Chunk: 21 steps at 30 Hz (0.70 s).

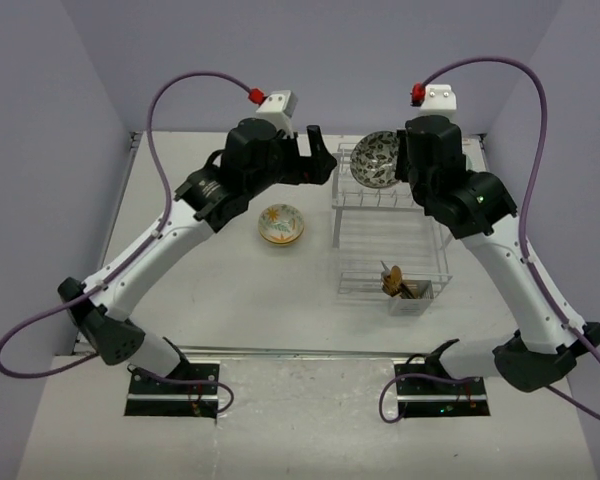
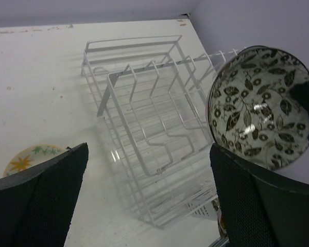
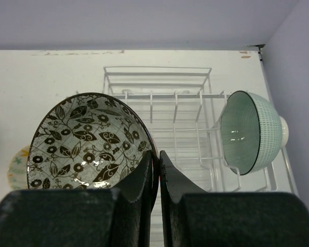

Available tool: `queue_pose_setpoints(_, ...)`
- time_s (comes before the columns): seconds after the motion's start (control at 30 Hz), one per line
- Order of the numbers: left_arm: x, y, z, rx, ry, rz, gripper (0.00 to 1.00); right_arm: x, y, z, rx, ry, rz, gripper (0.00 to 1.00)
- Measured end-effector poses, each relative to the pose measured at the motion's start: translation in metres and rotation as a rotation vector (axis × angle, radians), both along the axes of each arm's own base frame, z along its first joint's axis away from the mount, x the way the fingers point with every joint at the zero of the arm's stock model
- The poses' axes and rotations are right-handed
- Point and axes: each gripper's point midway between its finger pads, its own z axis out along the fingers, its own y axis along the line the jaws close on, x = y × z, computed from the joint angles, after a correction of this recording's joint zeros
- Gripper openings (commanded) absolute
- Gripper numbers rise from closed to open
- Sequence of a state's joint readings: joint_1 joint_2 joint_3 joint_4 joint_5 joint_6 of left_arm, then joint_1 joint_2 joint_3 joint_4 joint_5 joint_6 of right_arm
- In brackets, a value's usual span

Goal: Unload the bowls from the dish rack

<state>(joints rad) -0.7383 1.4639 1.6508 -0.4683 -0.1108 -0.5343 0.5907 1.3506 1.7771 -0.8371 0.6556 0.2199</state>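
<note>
My right gripper (image 3: 158, 156) is shut on the rim of a black-and-white leaf-patterned bowl (image 3: 87, 139) and holds it above the far left part of the white wire dish rack (image 3: 165, 98). This bowl also shows in the top view (image 1: 375, 158) and the left wrist view (image 2: 262, 103). A pale teal bowl (image 3: 250, 131) stands on edge in the rack's right side. A yellow-patterned bowl (image 1: 281, 224) sits on the table left of the rack (image 1: 390, 235). My left gripper (image 2: 149, 154) is open and empty, near the rack's far left corner (image 1: 320, 160).
A small clear caddy (image 1: 408, 292) with cutlery stands at the rack's near right corner. The back wall runs close behind the rack and the right wall close beside it.
</note>
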Motion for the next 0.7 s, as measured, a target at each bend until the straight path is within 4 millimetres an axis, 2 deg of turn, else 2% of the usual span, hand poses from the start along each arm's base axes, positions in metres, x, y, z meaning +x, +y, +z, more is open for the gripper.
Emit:
queue_pose_setpoints(0.1, 0.018, -0.025, -0.009, 0.028, 0.024, 0.01, 0.99, -0.01, 0.007, 0.002, 0.052, -0.009, 0.045, 0.0)
queue_pose_setpoints(0.17, 0.022, -0.039, -0.013, 0.04, 0.031, 0.006, 0.93, -0.015, 0.011, 0.006, 0.074, -0.022, 0.066, 0.0)
queue_pose_setpoints(0.2, 0.023, -0.046, -0.016, 0.046, 0.035, 0.001, 0.9, -0.018, 0.014, 0.007, 0.081, -0.026, 0.076, 0.0)
queue_pose_setpoints(0.23, 0.022, -0.051, -0.017, 0.048, 0.037, -0.004, 0.82, -0.019, 0.018, 0.009, 0.091, -0.031, 0.089, 0.0)
queue_pose_setpoints(0.3, 0.021, -0.06, -0.019, 0.049, 0.043, -0.008, 0.75, -0.022, 0.025, 0.013, 0.107, -0.046, 0.109, 0.0)
queue_pose_setpoints(0.4, 0.018, -0.069, -0.02, 0.045, 0.049, -0.016, 0.57, -0.024, 0.034, 0.011, 0.108, -0.044, 0.133, 0.0)
queue_pose_setpoints(0.43, 0.017, -0.07, -0.021, 0.045, 0.051, -0.017, 0.37, -0.024, 0.035, 0.009, 0.105, -0.039, 0.136, 0.0)
queue_pose_setpoints(0.47, 0.017, -0.071, -0.021, 0.039, 0.056, -0.017, 0.26, -0.024, 0.036, 0.006, 0.103, -0.034, 0.138, 0.0)
queue_pose_setpoints(0.5, 0.017, -0.071, -0.021, 0.04, 0.055, -0.014, 0.01, -0.024, 0.036, 0.003, 0.097, -0.028, 0.137, 0.0)
queue_pose_setpoints(0.57, 0.015, -0.072, -0.02, 0.039, 0.054, -0.023, 0.0, -0.023, 0.031, -0.004, 0.075, -0.013, 0.114, 0.0)
queue_pose_setpoints(0.7, 0.013, -0.071, -0.021, 0.056, 0.057, -0.022, 0.0, -0.021, 0.029, -0.003, 0.074, -0.022, 0.1, 0.0)
